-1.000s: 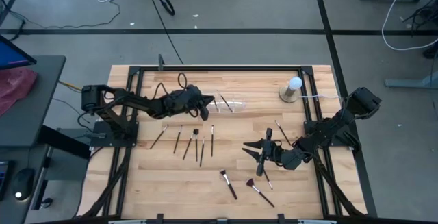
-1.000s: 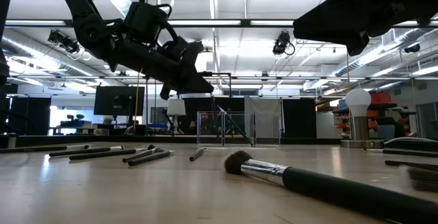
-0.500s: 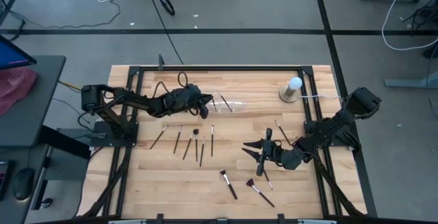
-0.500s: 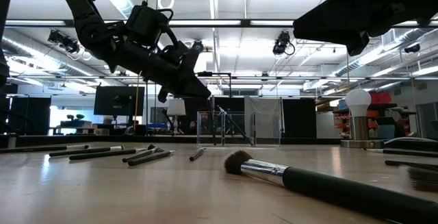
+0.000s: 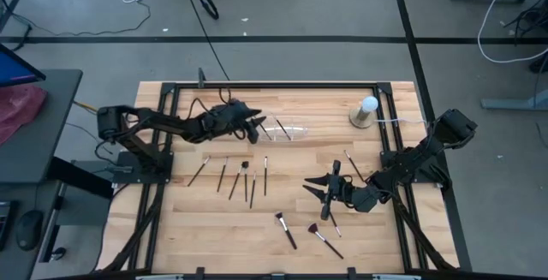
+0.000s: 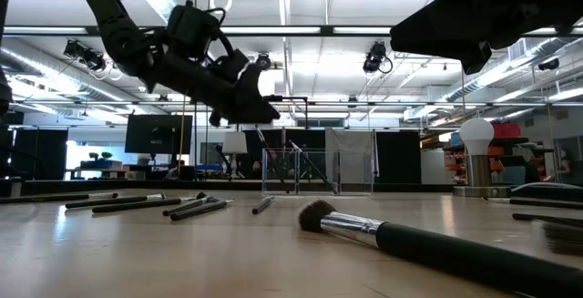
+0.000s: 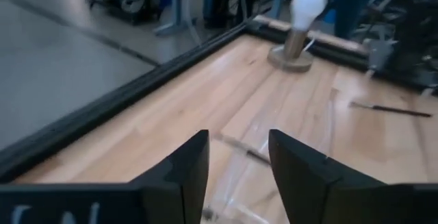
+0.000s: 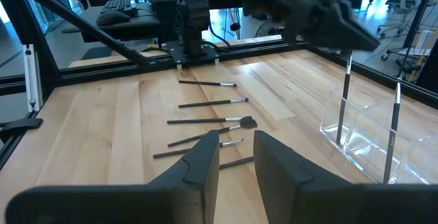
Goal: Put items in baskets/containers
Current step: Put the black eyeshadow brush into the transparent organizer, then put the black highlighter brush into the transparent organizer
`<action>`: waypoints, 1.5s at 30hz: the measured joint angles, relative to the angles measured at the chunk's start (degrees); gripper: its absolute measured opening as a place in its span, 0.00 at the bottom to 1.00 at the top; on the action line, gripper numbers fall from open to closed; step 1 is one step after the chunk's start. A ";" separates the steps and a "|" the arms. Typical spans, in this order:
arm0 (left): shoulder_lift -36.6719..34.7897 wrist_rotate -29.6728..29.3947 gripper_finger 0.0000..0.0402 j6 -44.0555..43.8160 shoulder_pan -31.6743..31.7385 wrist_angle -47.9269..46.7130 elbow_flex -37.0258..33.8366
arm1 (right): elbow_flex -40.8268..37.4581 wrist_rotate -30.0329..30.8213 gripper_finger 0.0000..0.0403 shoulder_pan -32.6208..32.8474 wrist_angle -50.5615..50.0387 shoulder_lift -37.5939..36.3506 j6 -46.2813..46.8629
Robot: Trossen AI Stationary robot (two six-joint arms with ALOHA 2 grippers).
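Observation:
The clear tray [image 5: 293, 131] stands at the far middle of the table. Two thin brushes [image 8: 348, 94] [image 8: 396, 114] stand leaning in it. My left gripper [image 5: 256, 126] hovers open just left of and above the tray [image 7: 274, 183], its fingers apart with nothing between them [image 7: 236, 159]. Several loose brushes [image 5: 235, 175] lie flat in a row in front of the tray. My right gripper [image 5: 308, 187] waits open at the right of the middle, above the table, holding nothing [image 8: 236, 152].
A white ball lamp on a tan round base [image 5: 366, 111] stands at the far right. Two brushes [image 5: 285, 229] [image 5: 325, 240] lie near the front edge, and another [image 5: 351, 163] lies by the right arm. A black frame [image 5: 274, 84] borders the table.
My left gripper has opened and let go of a brush. That brush, which hung from its fingers into the tray, now stands leaning in the tray on its own. The right arm has kept still.

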 joint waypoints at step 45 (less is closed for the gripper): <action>0.58 -6.38 0.31 11.59 -29.25 -1.22 -0.02 | 29.55 -30.51 0.19 14.36 -51.93 15.49 37.81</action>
